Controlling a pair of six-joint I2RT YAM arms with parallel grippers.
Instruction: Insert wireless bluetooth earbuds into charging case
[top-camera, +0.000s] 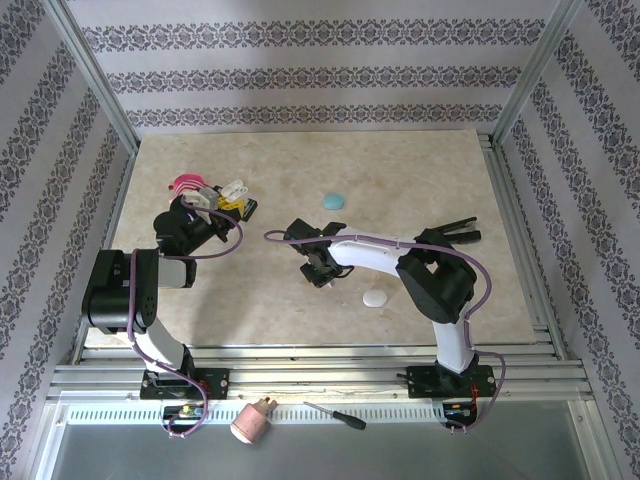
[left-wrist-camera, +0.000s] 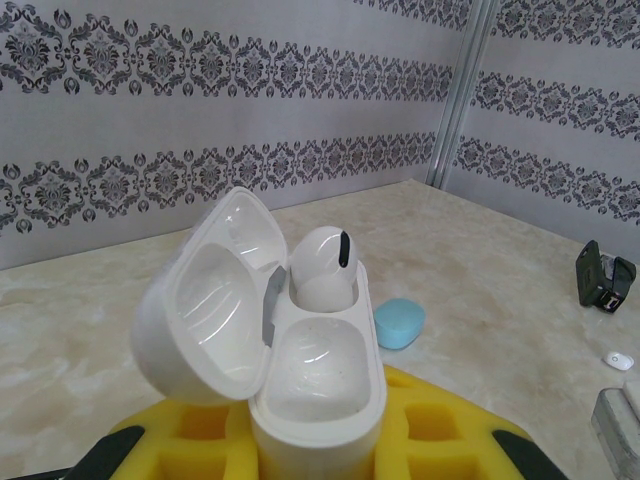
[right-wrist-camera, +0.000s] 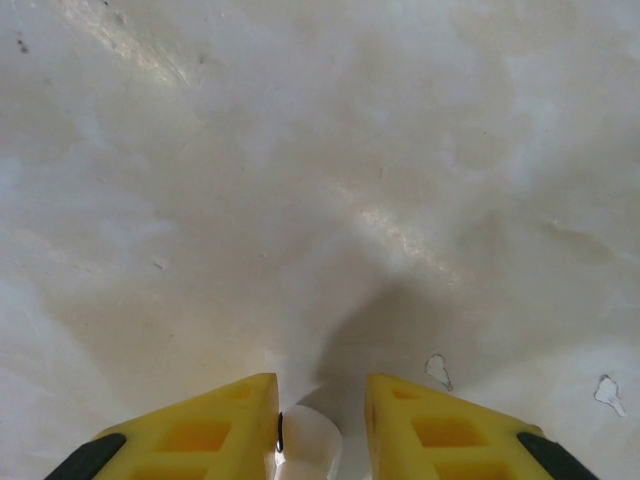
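In the left wrist view the white charging case (left-wrist-camera: 318, 395) stands upright with its lid (left-wrist-camera: 200, 310) swung open to the left, and my left gripper (left-wrist-camera: 315, 435) is shut on its body between the yellow pads. One white earbud (left-wrist-camera: 322, 268) sits in the far socket; the near socket is hollow. Seen from above, that case (top-camera: 232, 189) is at the table's back left. My right gripper (top-camera: 318, 266) hovers over the middle of the table. Its yellow fingers (right-wrist-camera: 215, 425) are open around a second white earbud (right-wrist-camera: 310, 442), which rests against the left finger.
A pale blue oval case (top-camera: 332, 200) lies behind the right gripper, also the blue case (left-wrist-camera: 399, 323). A white oval case (top-camera: 374, 298) lies near the right arm. A black object (top-camera: 456, 232) is at the right. A screwdriver (top-camera: 335, 415) and a pink-tipped item (top-camera: 252, 422) lie below the front rail.
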